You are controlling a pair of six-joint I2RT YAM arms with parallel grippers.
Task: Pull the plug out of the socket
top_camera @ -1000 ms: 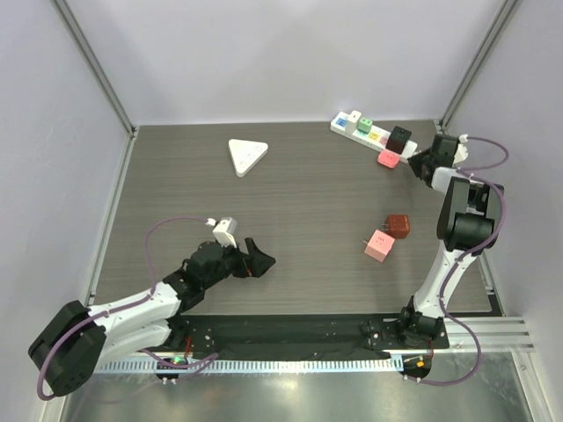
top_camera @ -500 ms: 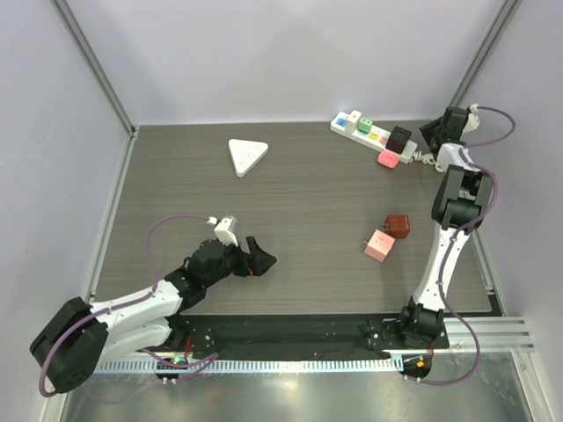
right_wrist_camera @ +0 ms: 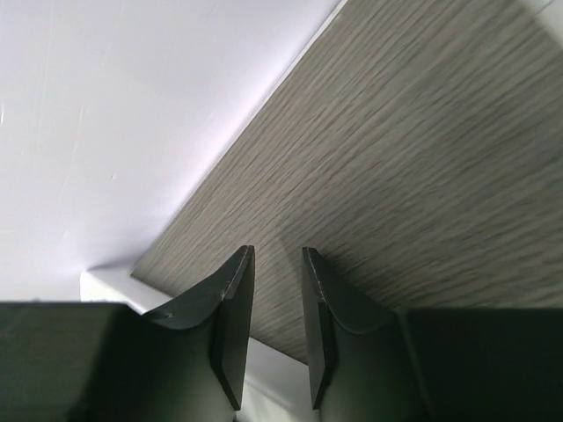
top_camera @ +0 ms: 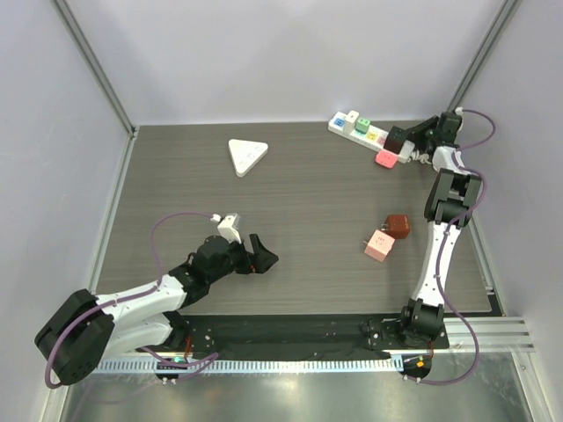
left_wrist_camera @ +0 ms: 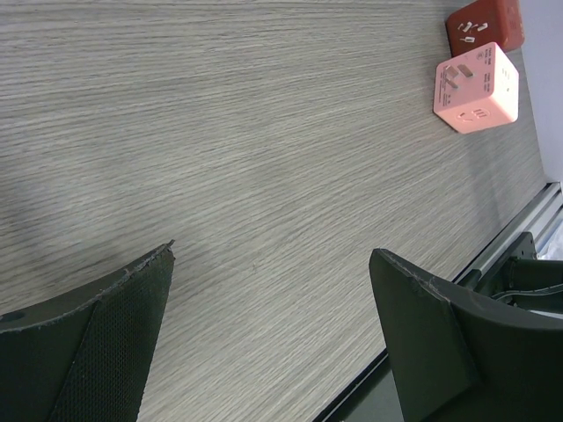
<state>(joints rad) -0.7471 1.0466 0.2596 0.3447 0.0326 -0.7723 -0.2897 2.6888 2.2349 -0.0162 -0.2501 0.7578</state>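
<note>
The white power strip (top_camera: pixel 370 134) lies at the back right of the table. A white plug (top_camera: pixel 352 116), a green plug (top_camera: pixel 362 126) and a black plug (top_camera: pixel 400 137) sit in it. A pink plug (top_camera: pixel 386 158) lies beside it. My right gripper (top_camera: pixel 419 134) is at the strip's right end, close beside the black plug. In the right wrist view its jaws (right_wrist_camera: pixel 277 251) stand a narrow gap apart with table and part of the strip between them; the black plug is hidden there. My left gripper (top_camera: pixel 260 258) is wide open and empty (left_wrist_camera: pixel 273 251) low over the table's near left.
A pink cube adapter (top_camera: pixel 379 243) and a red-brown one (top_camera: pixel 398 226) lie loose at the middle right, also in the left wrist view (left_wrist_camera: pixel 475 86) (left_wrist_camera: pixel 484 25). A white triangular block (top_camera: pixel 246 155) lies at the back centre. The enclosure walls stand close behind the strip.
My right wrist has swung from the strip's end up towards the corner, then turned left to point at the black plug. The left arm has barely shifted.
</note>
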